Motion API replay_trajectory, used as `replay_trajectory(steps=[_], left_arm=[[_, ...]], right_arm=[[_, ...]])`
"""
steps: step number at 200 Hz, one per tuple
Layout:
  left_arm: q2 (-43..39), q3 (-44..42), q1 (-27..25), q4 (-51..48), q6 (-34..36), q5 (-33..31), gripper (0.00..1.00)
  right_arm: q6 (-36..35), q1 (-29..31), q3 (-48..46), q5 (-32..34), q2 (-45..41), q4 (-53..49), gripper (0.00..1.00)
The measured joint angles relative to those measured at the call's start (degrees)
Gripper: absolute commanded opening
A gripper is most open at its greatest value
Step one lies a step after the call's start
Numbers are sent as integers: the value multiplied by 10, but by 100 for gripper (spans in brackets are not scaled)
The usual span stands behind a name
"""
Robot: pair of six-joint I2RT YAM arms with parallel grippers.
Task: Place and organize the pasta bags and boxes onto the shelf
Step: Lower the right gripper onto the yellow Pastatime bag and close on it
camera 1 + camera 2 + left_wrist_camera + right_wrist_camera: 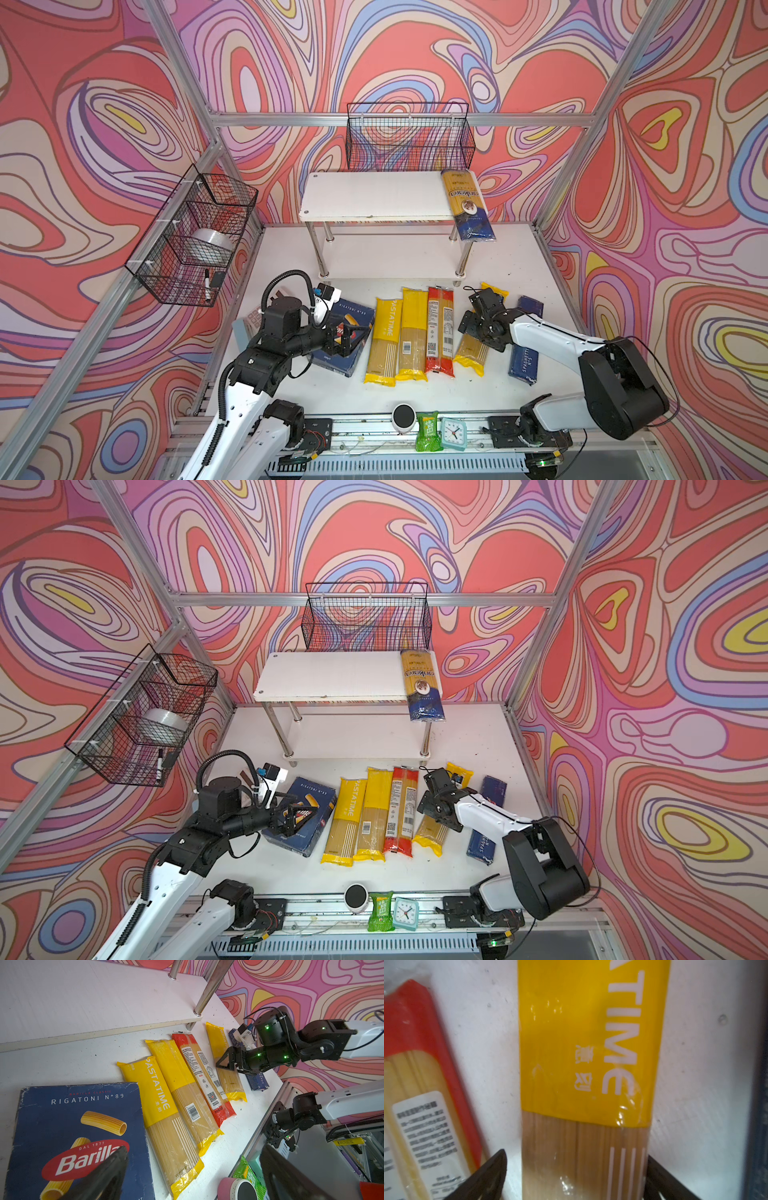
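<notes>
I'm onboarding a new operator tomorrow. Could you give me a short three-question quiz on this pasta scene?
1. True or false: the gold and dark blue bag overhangs the front edge of the shelf.
2. How many pasta bags lie on the table?
3. The right gripper has open jaws either side of: A the red-ended bag; B a yellow-ended bag; C the spaghetti box.
Key: 1 true; 2 four; 3 B.

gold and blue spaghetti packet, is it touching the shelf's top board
Touching. In both top views the gold and blue packet lies on the shelf's top board, its blue end overhanging the front edge.
</notes>
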Motion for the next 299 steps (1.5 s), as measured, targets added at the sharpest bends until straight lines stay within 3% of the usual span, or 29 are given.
replay_trajectory(steps=[37, 131, 175, 228, 299], left_arm=[[-11, 0, 0, 0, 0, -1, 100], [-9, 0, 0, 0, 0, -1, 100], [-11, 0, 0, 0, 0, -1, 100], [-14, 0, 0, 0, 0, -1, 100], [-14, 0, 0, 0, 0, -1, 100]], right_arm=[[0, 22, 11, 31, 18, -39, 98], [13, 26, 7, 52, 24, -21, 94], [10, 26, -9, 57, 11, -3, 79], [2, 26, -14, 56, 6, 1, 71], [0, 25, -35, 51, -16, 24, 51]])
